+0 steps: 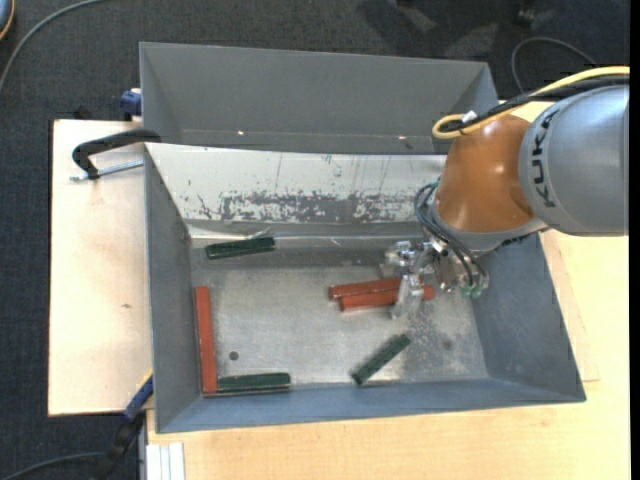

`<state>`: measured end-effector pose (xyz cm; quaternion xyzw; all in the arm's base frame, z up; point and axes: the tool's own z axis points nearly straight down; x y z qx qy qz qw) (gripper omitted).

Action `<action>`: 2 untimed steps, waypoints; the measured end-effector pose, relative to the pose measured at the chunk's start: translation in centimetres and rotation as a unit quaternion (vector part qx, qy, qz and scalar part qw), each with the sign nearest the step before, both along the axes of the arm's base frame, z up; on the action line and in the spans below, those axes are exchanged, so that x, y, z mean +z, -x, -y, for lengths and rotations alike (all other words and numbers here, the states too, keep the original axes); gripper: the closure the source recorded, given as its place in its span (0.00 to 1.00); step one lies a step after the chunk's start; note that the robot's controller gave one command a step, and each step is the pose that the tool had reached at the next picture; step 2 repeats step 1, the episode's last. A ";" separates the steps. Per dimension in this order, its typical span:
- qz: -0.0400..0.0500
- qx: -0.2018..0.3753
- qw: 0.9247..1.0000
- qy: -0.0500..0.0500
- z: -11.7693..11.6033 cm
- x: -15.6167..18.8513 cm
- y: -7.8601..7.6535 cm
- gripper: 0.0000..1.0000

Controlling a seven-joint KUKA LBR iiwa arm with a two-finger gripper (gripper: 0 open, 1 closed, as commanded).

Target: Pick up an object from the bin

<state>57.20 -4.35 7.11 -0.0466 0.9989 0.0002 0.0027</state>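
The gripper (412,286) is seen at the right end of a flat red bar (362,294); whether it is apart or clamped cannot be told.

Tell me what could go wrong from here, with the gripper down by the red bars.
1. The gripper is at the right end of the red bars, not their middle: a lifted bar may tilt and slip.
2. They seem to be two bars lying together; it may drag both.
3. The dark green bar in front could get knocked.
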 end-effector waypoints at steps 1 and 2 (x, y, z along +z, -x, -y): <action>0.005 0.042 0.999 0.000 -2.3 15.3 0.4 1.00; 0.005 0.042 0.999 0.000 -2.3 15.3 0.4 1.00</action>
